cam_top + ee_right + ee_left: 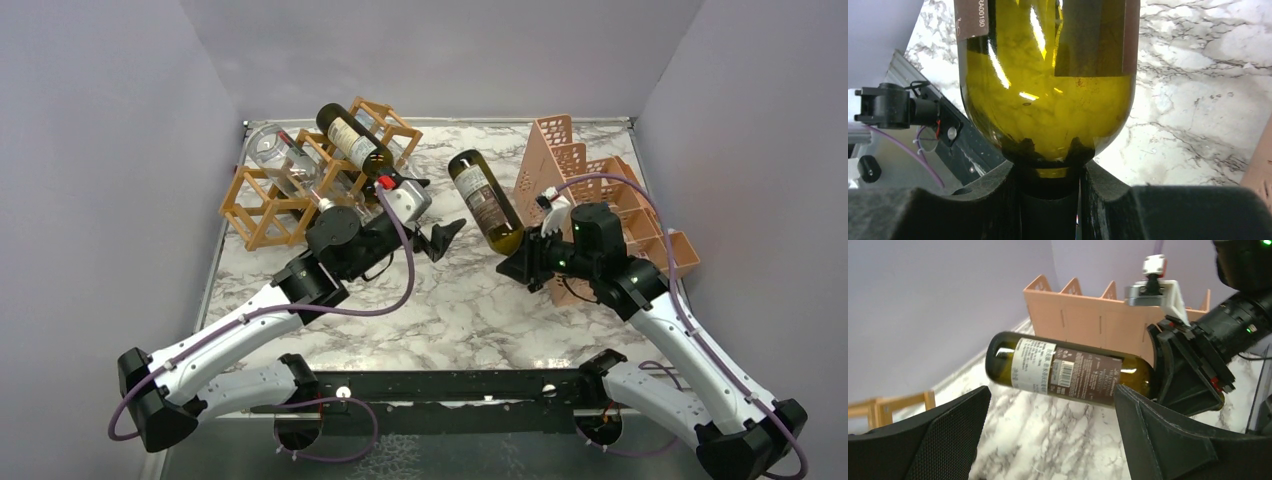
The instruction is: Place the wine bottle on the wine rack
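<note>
Between wine rack (262, 212) and pink crate (555, 150), above the marble tabletop (450, 300): wine bottle (485, 200), held off the surface and tilted, base toward the far wall. Right claw (1050, 185) pinches its neck. Left claw (1050, 392) is spread wide with nothing in it, facing the bottle's side; claw and arm lie between bottle and rack. Rack stands far left, apart from the bottle, carrying a dark bottle (352, 140) and a clear bottle (278, 152). Crate sits just behind the right claw.

One wooden wine rack (255, 215) bearing one green wine bottle (352, 142) and at least one clear bottle (272, 152). Right of it are a second green bottle (485, 200) and one pink crate (585, 175).
</note>
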`<state>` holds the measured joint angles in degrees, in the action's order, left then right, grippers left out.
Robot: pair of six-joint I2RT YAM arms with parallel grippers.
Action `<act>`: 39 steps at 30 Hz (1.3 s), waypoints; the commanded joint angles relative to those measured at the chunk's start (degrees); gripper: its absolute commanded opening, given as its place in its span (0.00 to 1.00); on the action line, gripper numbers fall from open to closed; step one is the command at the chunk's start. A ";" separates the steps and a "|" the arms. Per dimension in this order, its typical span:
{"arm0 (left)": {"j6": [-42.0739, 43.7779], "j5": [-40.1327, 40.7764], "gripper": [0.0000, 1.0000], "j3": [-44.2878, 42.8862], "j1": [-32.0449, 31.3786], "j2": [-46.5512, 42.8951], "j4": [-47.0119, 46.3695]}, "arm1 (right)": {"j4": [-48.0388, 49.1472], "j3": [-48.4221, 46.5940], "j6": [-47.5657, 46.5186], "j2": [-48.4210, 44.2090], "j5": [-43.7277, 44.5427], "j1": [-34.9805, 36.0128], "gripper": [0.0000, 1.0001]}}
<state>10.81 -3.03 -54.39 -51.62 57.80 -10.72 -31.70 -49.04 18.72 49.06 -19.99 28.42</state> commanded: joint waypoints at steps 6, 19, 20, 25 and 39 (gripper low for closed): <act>-12.40 21.38 0.99 -12.73 -0.13 -2.47 13.53 | 11.76 2.45 0.65 -1.00 -11.23 0.81 0.01; -7.64 25.79 0.99 -17.26 -0.09 -2.69 14.58 | 13.53 3.10 -4.16 1.16 -13.47 10.78 0.01; -7.30 26.02 0.99 -17.35 -0.07 -2.63 14.52 | 14.40 3.11 -4.57 1.56 -13.34 12.48 0.01; -6.16 26.99 0.99 -17.90 -0.12 -2.57 14.91 | 17.12 3.37 -4.96 3.89 -13.50 18.64 0.01; -2.91 31.95 0.99 -19.04 -0.11 -9.21 21.21 | 25.10 -6.27 -0.67 24.19 -0.54 34.62 0.01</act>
<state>6.11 24.32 -71.20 -51.62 52.66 8.93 -18.46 -48.38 16.97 69.19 -25.56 59.53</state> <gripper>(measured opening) 0.989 0.364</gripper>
